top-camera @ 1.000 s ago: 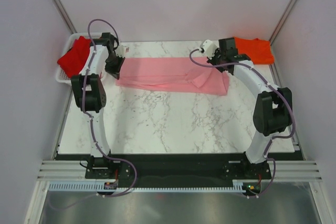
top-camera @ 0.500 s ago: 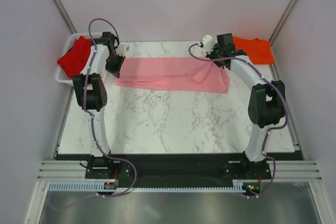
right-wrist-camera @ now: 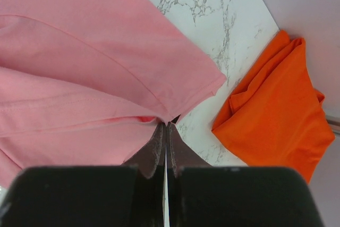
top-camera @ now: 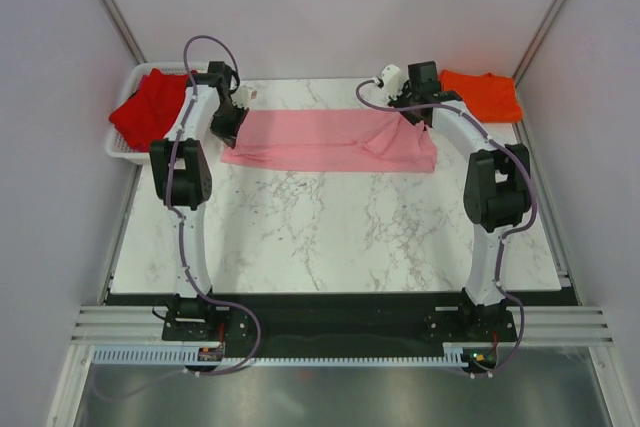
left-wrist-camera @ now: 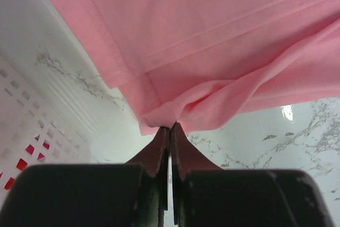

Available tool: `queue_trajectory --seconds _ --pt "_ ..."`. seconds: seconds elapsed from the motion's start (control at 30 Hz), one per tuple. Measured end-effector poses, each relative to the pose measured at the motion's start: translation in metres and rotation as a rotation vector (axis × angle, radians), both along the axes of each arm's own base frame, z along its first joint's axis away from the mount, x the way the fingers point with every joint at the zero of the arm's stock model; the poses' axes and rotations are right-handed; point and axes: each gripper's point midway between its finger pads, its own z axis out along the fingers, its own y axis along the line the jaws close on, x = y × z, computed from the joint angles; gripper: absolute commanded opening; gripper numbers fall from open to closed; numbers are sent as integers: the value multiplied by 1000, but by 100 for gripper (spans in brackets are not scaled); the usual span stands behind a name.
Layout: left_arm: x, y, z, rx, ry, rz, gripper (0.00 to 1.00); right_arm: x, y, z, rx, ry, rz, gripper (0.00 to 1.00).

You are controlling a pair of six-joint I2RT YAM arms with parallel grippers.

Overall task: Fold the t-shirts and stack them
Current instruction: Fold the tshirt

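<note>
Crosswise near the far edge of the marble table (top-camera: pixel 330 237) lies the light pink t-shirt (top-camera: pixel 320 140), drawn out into a long band; the left gripper (left-wrist-camera: pixel 169 128) is pressed together on a bunched fold at its left end; the right gripper (right-wrist-camera: pixel 166 125) pinches the cloth edge at its right end; the orange t-shirt (right-wrist-camera: pixel 276 110) lies at the far right corner; the red t-shirt (top-camera: pixel 148 110) rests in the white mesh basket (top-camera: pixel 118 150) by the far left corner.

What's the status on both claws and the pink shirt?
Left claw shut on pink shirt. Right claw shut on its other end. Shirt stretched out between them. Nothing blocking.
</note>
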Motion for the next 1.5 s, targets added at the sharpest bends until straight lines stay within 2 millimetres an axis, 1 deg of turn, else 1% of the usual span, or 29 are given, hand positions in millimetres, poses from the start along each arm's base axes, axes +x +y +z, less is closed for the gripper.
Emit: queue_trajectory --seconds 0.13,0.3,0.47,0.57,0.87,1.23,1.5 --pt "3 1 -1 19 -7 1 2 7 1 -2 1 -3 -5 0" --pt "7 5 2 37 -23 8 2 16 2 2 2 -25 -12 0" --pt "13 7 5 46 -47 12 2 18 0 2 -6 -28 -22 0" --pt "14 7 5 47 -50 12 2 19 -1 -1 -10 -25 -26 0" --pt "13 8 -4 51 -31 13 2 19 -4 -3 -23 -23 -40 0" --pt "13 11 -4 71 -33 18 2 21 -19 -3 -31 -25 -72 0" --pt "15 15 -3 92 -41 24 2 21 -23 -3 -32 -25 -78 0"
